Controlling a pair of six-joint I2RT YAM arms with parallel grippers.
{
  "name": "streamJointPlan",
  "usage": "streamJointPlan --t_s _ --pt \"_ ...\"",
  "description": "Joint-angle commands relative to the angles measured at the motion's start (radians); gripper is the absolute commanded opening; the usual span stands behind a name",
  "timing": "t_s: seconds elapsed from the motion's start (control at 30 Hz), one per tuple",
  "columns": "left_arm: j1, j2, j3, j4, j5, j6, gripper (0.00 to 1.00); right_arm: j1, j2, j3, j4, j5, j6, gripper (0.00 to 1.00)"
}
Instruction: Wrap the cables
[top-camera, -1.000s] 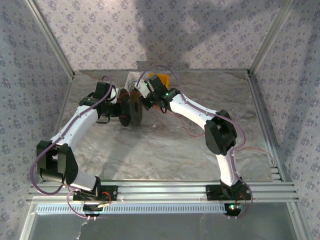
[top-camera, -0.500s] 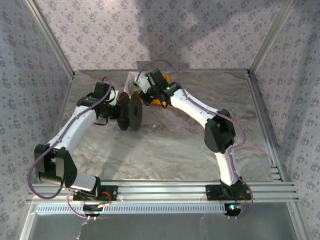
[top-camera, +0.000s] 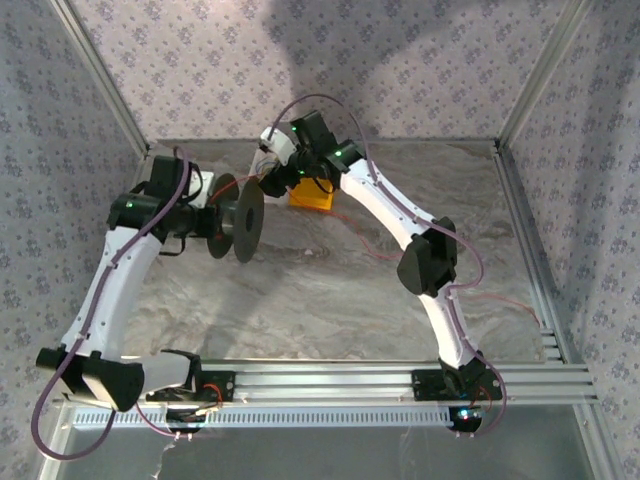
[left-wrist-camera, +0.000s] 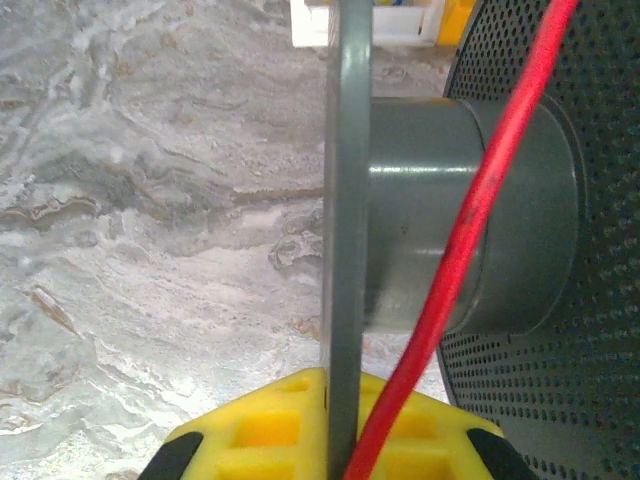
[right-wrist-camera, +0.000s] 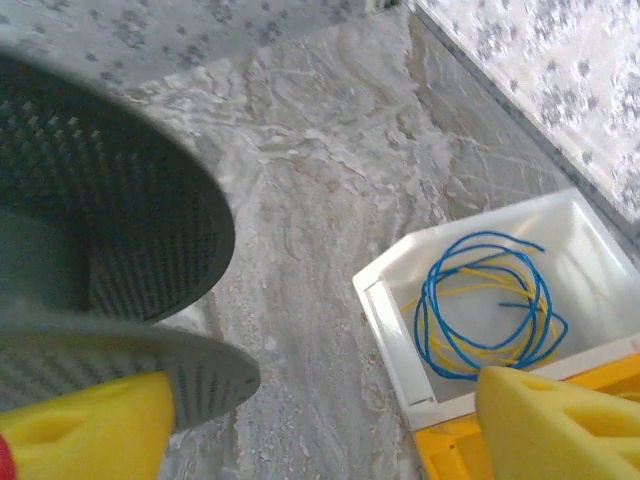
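Note:
My left gripper (left-wrist-camera: 335, 405) is shut on the thin edge of the dark grey spool's (top-camera: 238, 215) near flange (left-wrist-camera: 345, 230), holding the spool on its side above the table. A red cable (left-wrist-camera: 470, 220) runs slantwise across the spool's core (left-wrist-camera: 440, 210) and down past my left yellow fingers (left-wrist-camera: 250, 430). My right gripper (right-wrist-camera: 320, 400) stands open just behind the spool, its yellow fingers (right-wrist-camera: 85, 430) wide apart with nothing between them. Seen from above, the right gripper (top-camera: 272, 178) hangs at the spool's far side, and slack red cable (top-camera: 378, 250) trails over the table under the right arm.
A white tray (right-wrist-camera: 385, 300) holding coiled blue and yellow wires (right-wrist-camera: 480, 300) lies at the back of the table, with a yellow box (top-camera: 310, 197) beside it. Patterned walls and aluminium posts close in the table on three sides.
My right gripper has opened and moved back toward the far wall. My left arm has carried the spool to the left.

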Motion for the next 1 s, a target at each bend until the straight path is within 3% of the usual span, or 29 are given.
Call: streamJointPlan --t_s 0.0,0.03,0.07,0.2,0.47,0.57,0.7,0.8,0.87,0.97 --pt "0.031 -0.012 0.097 -0.034 -0.067 0.009 0.00 -0.092 -0.137 -0.033 -0.030 -0.088 0.037 0.87" --pt "0.031 0.000 0.114 -0.031 -0.068 0.015 0.00 -0.105 -0.173 -0.055 -0.027 -0.123 0.047 0.98" --pt "0.031 0.010 0.132 -0.026 -0.068 0.023 0.00 -0.121 -0.211 -0.080 -0.025 -0.156 0.051 1.00" --pt "0.043 0.047 0.185 -0.003 -0.078 0.028 0.00 -0.150 -0.360 -0.188 -0.042 -0.169 0.027 1.00" --pt "0.062 0.123 0.374 -0.035 -0.046 0.014 0.00 -0.174 -0.662 -0.587 0.035 -0.016 -0.027 1.00" --pt "0.072 0.157 0.422 -0.062 -0.012 0.020 0.00 -0.198 -0.732 -0.716 0.085 -0.015 -0.020 1.00" --pt "0.075 0.183 0.451 -0.088 0.033 0.028 0.00 -0.228 -0.762 -0.788 0.094 0.000 0.043 1.00" --pt "0.078 0.181 0.452 -0.089 0.041 0.032 0.08 -0.238 -0.773 -0.815 0.095 -0.020 0.047 1.00" --pt "0.082 0.179 0.457 -0.093 0.038 0.024 0.00 -0.240 -0.774 -0.827 0.097 -0.050 0.024 1.00" --pt "0.082 0.159 0.445 -0.079 0.030 0.009 0.00 -0.247 -0.768 -0.844 0.107 -0.100 -0.005 1.00"
